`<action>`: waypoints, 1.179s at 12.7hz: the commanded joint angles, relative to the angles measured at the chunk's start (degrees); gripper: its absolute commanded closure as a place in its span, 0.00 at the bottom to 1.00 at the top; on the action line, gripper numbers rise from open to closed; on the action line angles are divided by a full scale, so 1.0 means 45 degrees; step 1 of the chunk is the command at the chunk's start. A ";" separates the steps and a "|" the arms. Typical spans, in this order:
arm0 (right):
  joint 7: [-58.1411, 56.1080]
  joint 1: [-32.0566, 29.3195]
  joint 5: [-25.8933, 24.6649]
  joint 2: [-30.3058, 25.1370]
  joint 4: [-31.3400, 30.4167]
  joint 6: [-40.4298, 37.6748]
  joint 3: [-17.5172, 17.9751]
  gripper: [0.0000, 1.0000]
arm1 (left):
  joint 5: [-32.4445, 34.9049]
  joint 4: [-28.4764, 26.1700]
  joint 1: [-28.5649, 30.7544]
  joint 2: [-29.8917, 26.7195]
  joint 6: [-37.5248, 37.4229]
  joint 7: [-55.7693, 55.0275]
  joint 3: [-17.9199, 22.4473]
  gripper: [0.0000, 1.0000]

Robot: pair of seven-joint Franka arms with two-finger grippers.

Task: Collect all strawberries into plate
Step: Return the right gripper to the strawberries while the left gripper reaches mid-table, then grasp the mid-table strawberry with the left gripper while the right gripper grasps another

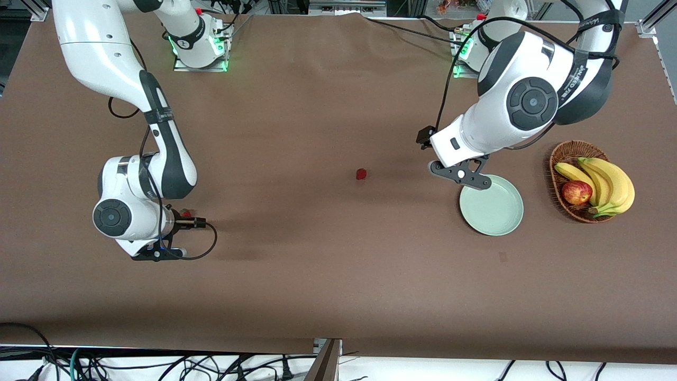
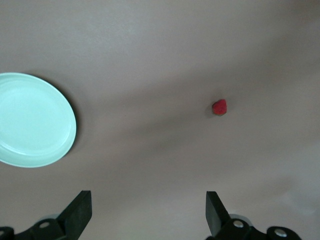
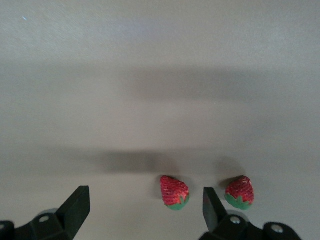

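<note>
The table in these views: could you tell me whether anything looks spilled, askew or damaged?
Nothing stands out. The plate sits flat and empty, one strawberry lies mid-table, and two strawberries lie intact under the right gripper.

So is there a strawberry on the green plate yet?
No, the plate is bare in the left wrist view, and a strawberry lies on the table apart from it.

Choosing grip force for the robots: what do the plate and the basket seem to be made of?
The plate looks like glazed ceramic or hard plastic: smooth, pale mint, with a soft sheen and an even raised rim. Which one, the look leaves open. The basket appears to be woven wicker: brown interlaced strands, matte.
</note>
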 commanded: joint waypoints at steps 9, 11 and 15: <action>-0.0860 -0.0528 0.0447 -0.0070 -0.1863 0.1610 0.0196 0.00 | 0.0877 -0.0842 -0.2964 0.2553 0.5293 -0.6474 0.0077 0.00; -0.1210 -0.0528 0.0467 -0.0070 -0.2019 0.1630 0.0196 0.00 | 0.1443 -0.1040 -0.3278 0.3372 0.6683 -0.7277 0.0077 0.00; -0.1232 -0.0548 0.0505 -0.0109 -0.2234 0.1708 0.0216 0.02 | 0.1544 -0.2128 -0.3571 0.4236 0.8637 -0.7885 0.0077 0.00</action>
